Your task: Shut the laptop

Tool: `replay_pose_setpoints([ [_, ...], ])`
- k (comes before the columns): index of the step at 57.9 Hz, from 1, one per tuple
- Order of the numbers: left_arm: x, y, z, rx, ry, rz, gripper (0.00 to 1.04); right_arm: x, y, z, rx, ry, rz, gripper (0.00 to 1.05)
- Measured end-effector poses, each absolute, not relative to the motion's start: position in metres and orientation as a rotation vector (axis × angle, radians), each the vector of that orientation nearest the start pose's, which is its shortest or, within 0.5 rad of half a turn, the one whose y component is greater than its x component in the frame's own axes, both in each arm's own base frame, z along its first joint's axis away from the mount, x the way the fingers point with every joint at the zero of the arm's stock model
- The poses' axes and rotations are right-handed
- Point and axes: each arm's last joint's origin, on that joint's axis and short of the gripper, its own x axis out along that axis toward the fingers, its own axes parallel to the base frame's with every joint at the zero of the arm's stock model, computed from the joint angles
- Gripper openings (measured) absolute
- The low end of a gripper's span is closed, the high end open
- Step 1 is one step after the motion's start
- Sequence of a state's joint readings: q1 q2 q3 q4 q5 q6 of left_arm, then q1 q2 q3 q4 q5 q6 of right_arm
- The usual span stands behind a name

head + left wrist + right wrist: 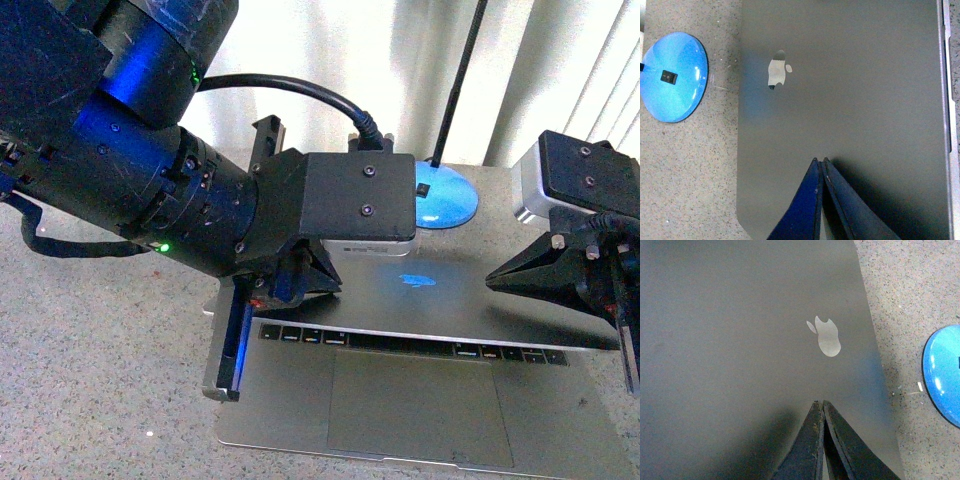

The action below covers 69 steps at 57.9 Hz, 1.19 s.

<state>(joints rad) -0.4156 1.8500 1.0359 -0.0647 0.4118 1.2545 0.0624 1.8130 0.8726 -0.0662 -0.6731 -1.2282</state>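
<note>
Both of my grippers have their fingers pressed together with nothing between them. Left gripper (322, 283) and right gripper (497, 280) each point at the lid (440, 290) of the slim silver-grey metal laptop (420, 410), tips against or just off it; I cannot tell which. The laptop lies on the speckled grey table (100, 380). Lid hangs low over the keyboard, only the key row nearest the trackpad showing. Shiny apple logo (776, 72) faces up. Glossy blue rounded lamp base (445, 195) stands just behind the laptop.
</note>
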Motion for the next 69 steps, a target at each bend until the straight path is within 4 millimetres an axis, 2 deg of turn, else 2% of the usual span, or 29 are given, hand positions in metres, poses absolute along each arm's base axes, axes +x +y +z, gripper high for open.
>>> replay_pose_setpoints([
  [13, 0.324, -0.158, 0.138, 1.092, 0.303, -1.235, 0.04, 0.317, 0.043, 0.109, -0.749, 0.430, 1.152, 0.03],
  [58, 0.308, -0.146, 0.072, 1.018, 0.415, -1.258, 0.04, 0.307, 0.048, 0.050, -0.640, 0.508, 1.171, 0.03],
  [69, 0.308, -0.146, 0.070, 1.013, 0.413, -1.259, 0.04, 0.306, 0.047, 0.047, -0.627, 0.513, 1.171, 0.03],
])
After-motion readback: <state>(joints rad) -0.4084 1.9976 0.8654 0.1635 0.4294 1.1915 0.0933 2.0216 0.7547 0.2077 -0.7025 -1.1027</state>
